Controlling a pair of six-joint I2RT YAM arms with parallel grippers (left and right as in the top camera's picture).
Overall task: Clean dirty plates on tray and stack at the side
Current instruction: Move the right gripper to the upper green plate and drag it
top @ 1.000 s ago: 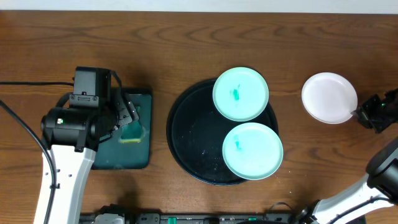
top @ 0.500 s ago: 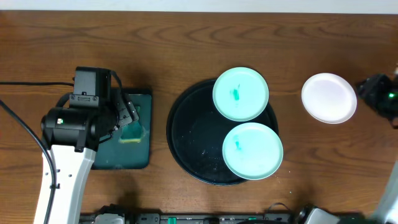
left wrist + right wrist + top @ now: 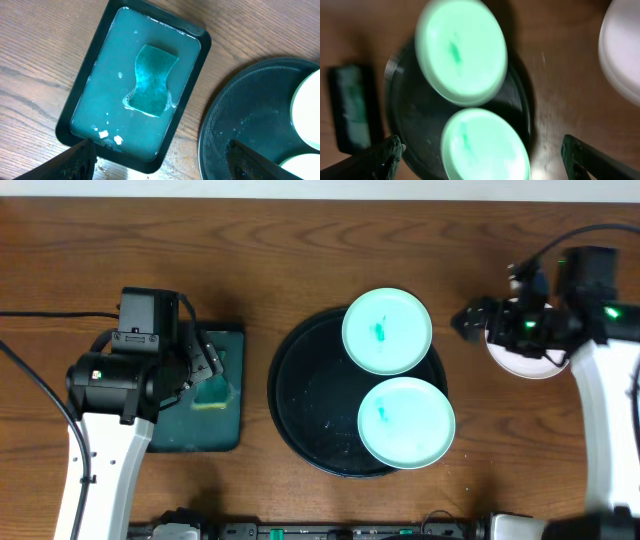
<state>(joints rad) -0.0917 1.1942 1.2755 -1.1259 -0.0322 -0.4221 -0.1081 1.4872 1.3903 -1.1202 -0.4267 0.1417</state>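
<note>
My left claw point(image 3: 160, 152) hung wide open above the sponge point(image 3: 151, 80) in the green tray point(image 3: 95, 110), and my right claw point(image 3: 481, 146) gaped empty too. Both smeared mint plates point(image 3: 387, 331) sat on the black tray point(image 3: 300, 395). The white plate point(image 3: 622, 50) lay on the table point(image 3: 300, 240) to the right of it.

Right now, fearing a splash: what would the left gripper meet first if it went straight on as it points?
Probably the soapy water in the green rectangular tray, close to its near rim, with the sponge just beyond. The left gripper is open above it; depth is unclear.
</note>
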